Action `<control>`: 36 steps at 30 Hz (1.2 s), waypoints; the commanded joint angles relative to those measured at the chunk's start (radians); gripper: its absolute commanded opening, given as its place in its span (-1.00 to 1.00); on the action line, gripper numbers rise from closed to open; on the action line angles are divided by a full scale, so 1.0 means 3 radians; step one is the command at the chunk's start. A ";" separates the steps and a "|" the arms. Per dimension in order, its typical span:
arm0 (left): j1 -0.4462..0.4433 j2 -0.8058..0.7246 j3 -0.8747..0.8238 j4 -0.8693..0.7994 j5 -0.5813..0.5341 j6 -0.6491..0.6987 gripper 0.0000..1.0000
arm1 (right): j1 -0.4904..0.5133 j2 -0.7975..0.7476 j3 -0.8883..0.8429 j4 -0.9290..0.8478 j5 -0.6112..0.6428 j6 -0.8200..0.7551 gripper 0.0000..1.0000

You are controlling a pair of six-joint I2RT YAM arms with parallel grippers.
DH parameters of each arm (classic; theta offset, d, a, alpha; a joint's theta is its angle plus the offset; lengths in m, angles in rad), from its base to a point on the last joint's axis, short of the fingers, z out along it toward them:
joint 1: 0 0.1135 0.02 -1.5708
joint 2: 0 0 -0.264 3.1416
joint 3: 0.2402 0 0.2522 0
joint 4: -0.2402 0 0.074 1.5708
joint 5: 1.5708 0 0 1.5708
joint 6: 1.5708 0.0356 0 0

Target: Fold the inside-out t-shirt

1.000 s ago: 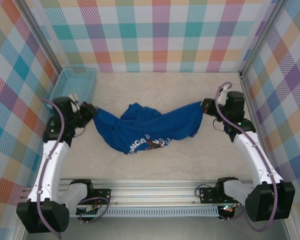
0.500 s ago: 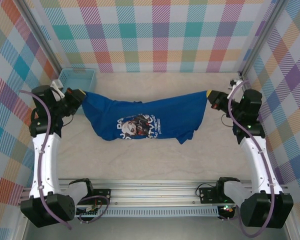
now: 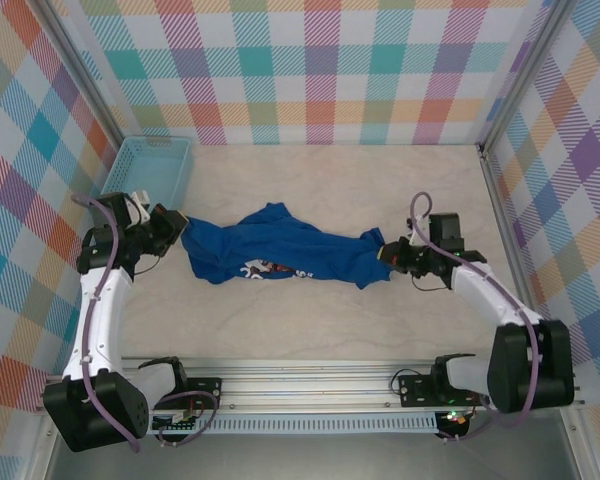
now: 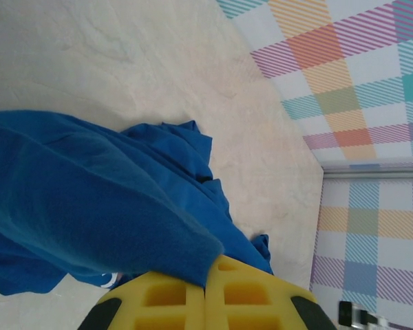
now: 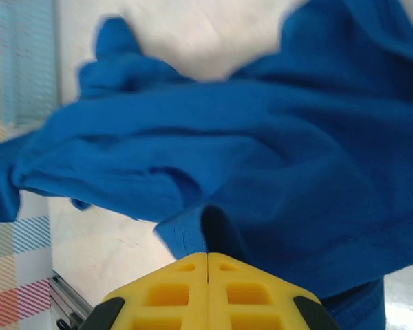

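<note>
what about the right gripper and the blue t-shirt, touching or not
Touching. The right wrist view shows the right gripper shut, its yellow fingers pressed together with a fold of the t-shirt pinched at their tips.

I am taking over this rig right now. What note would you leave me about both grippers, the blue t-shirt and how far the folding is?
Grippers: the left gripper is shut on the left end of the t-shirt; the right gripper is shut on its right end.
Things: the t-shirt lies bunched in a crumpled band on the table between both grippers, its print partly showing near the front edge. The basket stands in the far left corner, apart from it.
Done: both ends are gripped; no fold is visible.
Left: probably spread the cloth flat, then make all the folds.
</note>
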 commanded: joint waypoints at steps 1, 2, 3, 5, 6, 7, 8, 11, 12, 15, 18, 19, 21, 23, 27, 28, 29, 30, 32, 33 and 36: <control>-0.0044 0.0010 -0.0048 0.0132 0.0006 0.0073 -1.00 | 0.0112 0.0207 0.0000 -0.0067 0.0037 -0.0077 -1.00; -0.0049 0.0016 -0.0053 0.0139 0.0000 0.0072 -1.00 | 0.0124 0.0262 0.0009 -0.0077 0.0028 -0.0104 -1.00; -0.0053 0.0011 -0.0054 0.0140 -0.0001 0.0078 -1.00 | 0.0130 0.0314 0.0015 -0.0094 0.0023 -0.0132 -1.00; -0.0061 0.0008 -0.0055 0.0122 -0.0020 0.0107 -1.00 | 0.0135 0.0360 0.0011 -0.0097 -0.0015 -0.0174 -0.98; -0.0064 0.0006 -0.0063 0.0113 -0.0032 0.0119 -1.00 | 0.0137 0.0366 0.0001 -0.0108 -0.0026 -0.0182 -0.94; -0.0065 0.0004 -0.0064 0.0111 -0.0036 0.0126 -1.00 | 0.0144 0.0367 0.0001 -0.0133 -0.0021 -0.0203 -0.89; -0.0065 0.0007 -0.0068 0.0111 -0.0042 0.0130 -1.00 | 0.0150 0.0363 0.0001 -0.0158 -0.0029 -0.0225 -0.85; -0.0065 0.0016 -0.0079 0.0125 -0.0042 0.0129 -1.00 | 0.0181 0.0337 -0.0023 -0.0250 -0.0008 -0.0272 -0.69; -0.0067 0.0019 -0.0075 0.0126 -0.0036 0.0128 -1.00 | 0.0198 0.0318 -0.0037 -0.0273 -0.0001 -0.0282 -0.64; -0.0070 0.0022 -0.0074 0.0131 -0.0026 0.0133 -1.00 | 0.0254 0.0263 -0.0061 -0.0370 0.0091 -0.0316 -0.52; -0.0071 0.0029 -0.0061 0.0130 -0.0026 0.0143 -1.00 | 0.0306 0.0202 -0.0088 -0.0434 0.0150 -0.0343 -0.42; -0.0071 0.0029 -0.0056 0.0130 -0.0026 0.0141 -1.00 | 0.0331 0.0182 -0.0096 -0.0468 0.0206 -0.0354 -0.40; -0.0074 0.0030 -0.0051 0.0128 -0.0021 0.0138 -1.00 | 0.0374 0.0144 -0.0084 -0.0564 0.0335 -0.0380 -0.38; -0.0075 0.0031 -0.0041 0.0128 -0.0010 0.0131 -1.00 | 0.0420 0.0109 -0.0101 -0.0654 0.0483 -0.0366 -0.37; -0.0075 0.0021 -0.0028 0.0127 -0.0011 0.0128 -1.00 | 0.0575 0.0023 -0.0142 -0.0803 0.0824 -0.0337 -0.35; -0.0077 0.0022 -0.0023 0.0128 -0.0011 0.0125 -1.00 | 0.0617 -0.0002 -0.0169 -0.0815 0.0901 -0.0303 -0.35; -0.0079 0.0024 -0.0014 0.0127 -0.0011 0.0127 -1.00 | 0.0651 -0.0007 -0.0192 -0.0812 0.0937 -0.0282 -0.35; -0.0081 0.0026 -0.0010 0.0129 -0.0009 0.0126 -1.00 | 0.0692 -0.0011 -0.0212 -0.0811 0.0989 -0.0266 -0.35; -0.0080 0.0026 0.0006 0.0125 -0.0010 0.0122 -1.00 | 0.0765 -0.0014 -0.0253 -0.0814 0.1040 -0.0225 -0.34; -0.0083 0.0024 0.0015 0.0116 -0.0010 0.0123 -1.00 | 0.0796 -0.0038 -0.0273 -0.0825 0.1058 -0.0195 -0.33; -0.0087 0.0005 0.0033 0.0090 -0.0005 0.0128 -1.00 | 0.0887 -0.0206 -0.0273 -0.0954 0.1183 -0.0131 -0.28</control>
